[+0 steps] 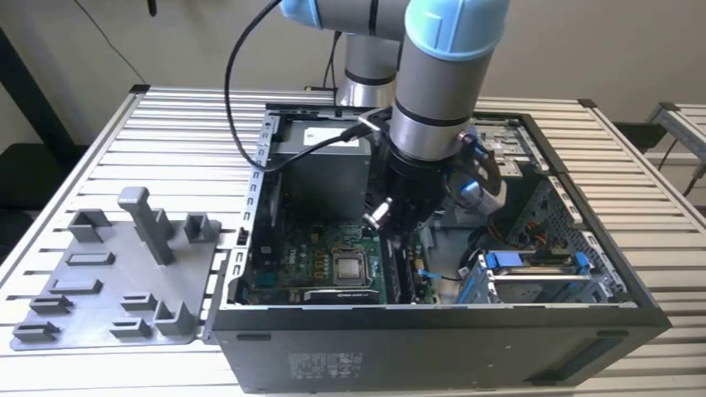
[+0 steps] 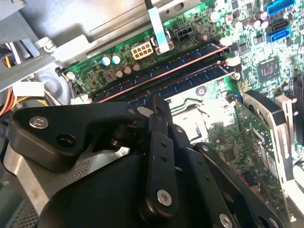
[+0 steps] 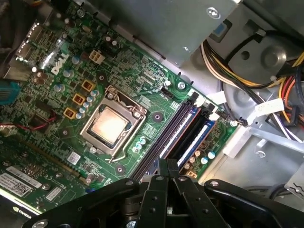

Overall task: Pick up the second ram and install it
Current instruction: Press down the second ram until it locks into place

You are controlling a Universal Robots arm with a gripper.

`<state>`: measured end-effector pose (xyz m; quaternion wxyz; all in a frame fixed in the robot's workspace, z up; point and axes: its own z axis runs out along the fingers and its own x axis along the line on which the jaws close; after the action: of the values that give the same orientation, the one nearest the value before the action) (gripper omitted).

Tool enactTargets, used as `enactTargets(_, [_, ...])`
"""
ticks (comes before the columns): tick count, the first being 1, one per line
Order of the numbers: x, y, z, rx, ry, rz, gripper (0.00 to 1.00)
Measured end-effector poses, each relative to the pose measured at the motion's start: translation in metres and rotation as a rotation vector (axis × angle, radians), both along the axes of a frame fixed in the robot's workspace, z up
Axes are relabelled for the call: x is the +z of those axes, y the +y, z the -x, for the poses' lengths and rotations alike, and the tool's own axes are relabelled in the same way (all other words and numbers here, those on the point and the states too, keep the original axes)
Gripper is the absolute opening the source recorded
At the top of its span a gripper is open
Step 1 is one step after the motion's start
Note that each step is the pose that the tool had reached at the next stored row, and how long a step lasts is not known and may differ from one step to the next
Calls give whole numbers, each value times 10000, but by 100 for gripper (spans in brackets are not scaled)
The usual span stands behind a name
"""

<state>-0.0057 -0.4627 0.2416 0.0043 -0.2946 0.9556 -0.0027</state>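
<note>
Arm reaching down into the open computer case (image 1: 617, 285) on the slatted table (image 1: 165, 132).

Inside lie the green motherboard (image 3: 71, 71) with its bare processor, and the second ram (image 3: 192, 137), seated in the memory slots beside another stick. The gripper (image 3: 167, 166) hovers just above those slots, fingers (image 2: 159, 116) pressed together, holding nothing.

Silver arm (image 1: 425, 91), light-blue joint caps, black cable; black gripper (image 2: 154, 114) linkages, silver screws.
</note>
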Motion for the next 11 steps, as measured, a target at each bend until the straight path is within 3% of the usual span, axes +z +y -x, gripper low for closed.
enactTargets(7, [0,0,3,964,-24,-4,11])
enactTargets(11, [1,0,46,1237,-23,-2,11])
